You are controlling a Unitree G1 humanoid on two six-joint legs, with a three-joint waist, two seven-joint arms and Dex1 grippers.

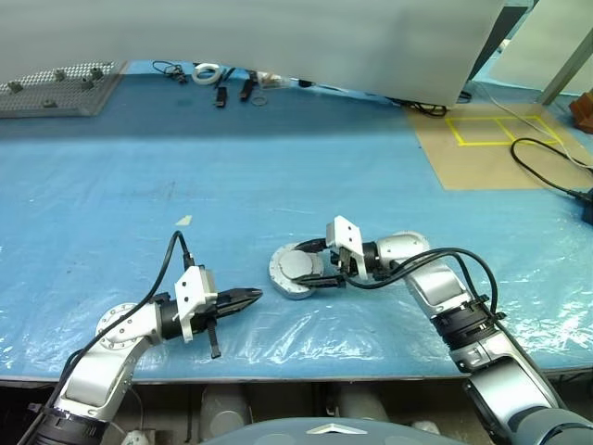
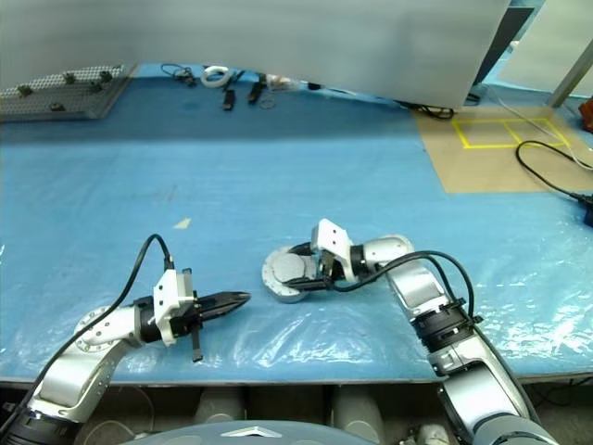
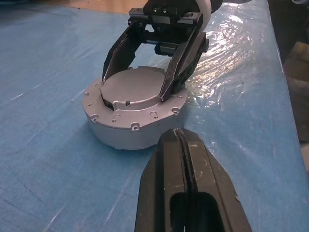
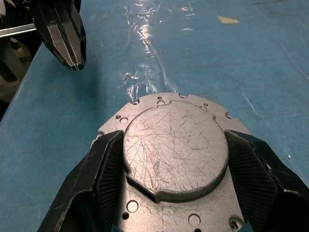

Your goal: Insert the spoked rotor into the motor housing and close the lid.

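The silver-grey motor housing (image 3: 120, 135) sits on the blue sheet near the table's front, with the light-grey lid (image 4: 174, 150) lying plain face up on top of it. My right gripper (image 1: 308, 265) reaches in from the right, and its two black fingers (image 4: 104, 169) are shut against opposite sides of the lid's raised centre. My left gripper (image 1: 252, 296) hovers a short way to the left of the housing, pointing at it, shut and empty. The spoked rotor is hidden.
A grey pegboard (image 1: 60, 88) lies at the back left, with a tape roll (image 1: 206, 72) and small tools beside it. A brown board with a yellow taped square (image 1: 500, 130) and a black cable (image 1: 547, 162) are at the back right. The table's front edge runs beneath both arms.
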